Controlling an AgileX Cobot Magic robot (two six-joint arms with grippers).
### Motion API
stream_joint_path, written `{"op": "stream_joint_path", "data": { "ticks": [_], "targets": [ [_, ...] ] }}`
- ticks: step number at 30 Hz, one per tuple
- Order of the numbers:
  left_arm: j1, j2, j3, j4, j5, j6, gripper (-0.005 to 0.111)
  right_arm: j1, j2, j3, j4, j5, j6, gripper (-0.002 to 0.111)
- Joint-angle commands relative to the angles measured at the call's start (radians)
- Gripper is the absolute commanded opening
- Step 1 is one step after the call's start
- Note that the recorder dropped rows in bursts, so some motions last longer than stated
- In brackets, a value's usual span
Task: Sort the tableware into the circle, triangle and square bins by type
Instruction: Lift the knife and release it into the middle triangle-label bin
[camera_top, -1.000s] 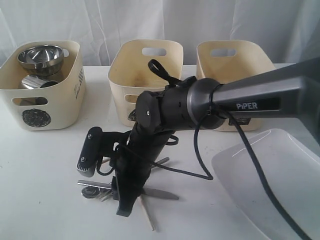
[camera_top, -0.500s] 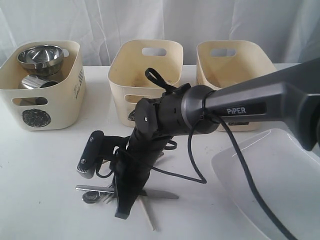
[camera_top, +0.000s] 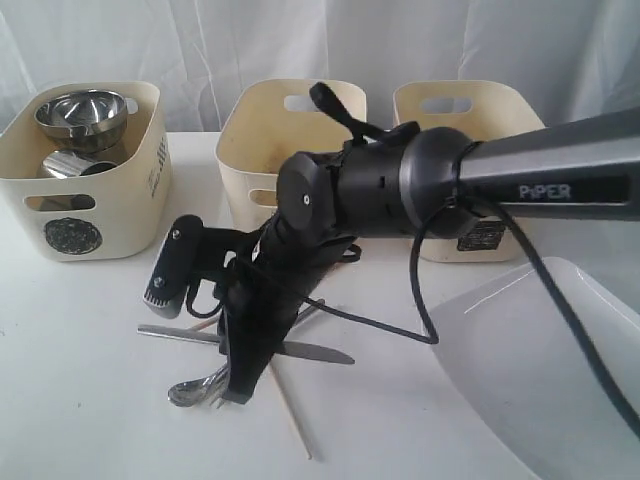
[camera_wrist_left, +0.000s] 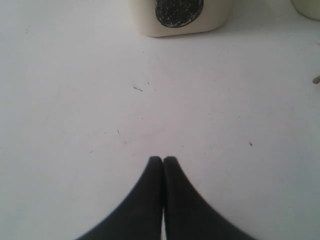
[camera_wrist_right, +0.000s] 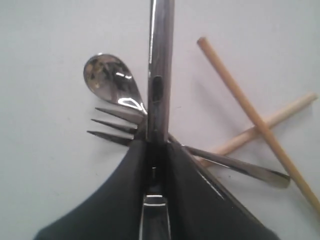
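- The right gripper (camera_wrist_right: 155, 142) is rising from the pile of cutlery near the middle of the white table (camera_wrist_left: 75, 100). Its two black jaws are pressing on both sides of the steel knife (camera_wrist_right: 161, 60), so they are gripping it.
- The knife is running straight out from between the jaws. In the exterior view it is sticking out almost level on both sides of the gripper. It is clear of the table.
- The spoon (camera_wrist_right: 107, 77) is lying just beside the knife with the hollow of its bowl facing up. The fork (camera_wrist_right: 112, 124) is lying close to it, and its tines are showing between the spoon's bowl and the gripper's tip.
- Two thin wooden chopsticks (camera_wrist_right: 252, 112) are lying crossed over each other on the other side of the knife.
- The left gripper (camera_wrist_left: 163, 159) is hanging over a bare part of the table. Its jaws are closed against each other and are holding nothing.
- The circle bin (camera_top: 90, 215) is standing at the left end of the row. It is holding a steel bowl (camera_top: 82, 115) and, below it, a steel mug (camera_top: 70, 165).
- The middle bin (camera_top: 245, 160) and the right bin (camera_top: 415, 112) are standing beside it in the same row. The right arm is hiding the middle bin's mark, but the right bin's square mark is showing.
- The large white plate (camera_top: 540, 380) is lying at the near right side of the table, well apart from the cutlery.
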Motion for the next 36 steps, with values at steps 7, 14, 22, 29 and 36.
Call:
{"op": "stream_joint_path", "data": {
  "ticks": [7,14,22,29,36],
  "targets": [
    [-0.005,-0.003,0.007,-0.004,0.011,0.001,0.000,0.000,-0.213,0.002,0.002,-0.067,0.120,0.000],
    [-0.005,-0.003,0.007,-0.004,0.011,0.001,0.000,0.000,-0.300,0.002,0.002,-0.360,0.124,0.000],
    [-0.005,-0.003,0.007,-0.004,0.011,0.001,0.000,0.000,-0.235,0.002,0.007,-0.872,0.124,0.000],
    [-0.005,-0.003,0.007,-0.004,0.011,0.001,0.000,-0.010,-0.110,0.002,0.144,-1.238,0.111,0.000],
    [-0.005,-0.003,0.007,-0.004,0.011,0.001,0.000,-0.097,0.027,0.002,0.184,-1.299,0.232,0.000]
  ]
}}
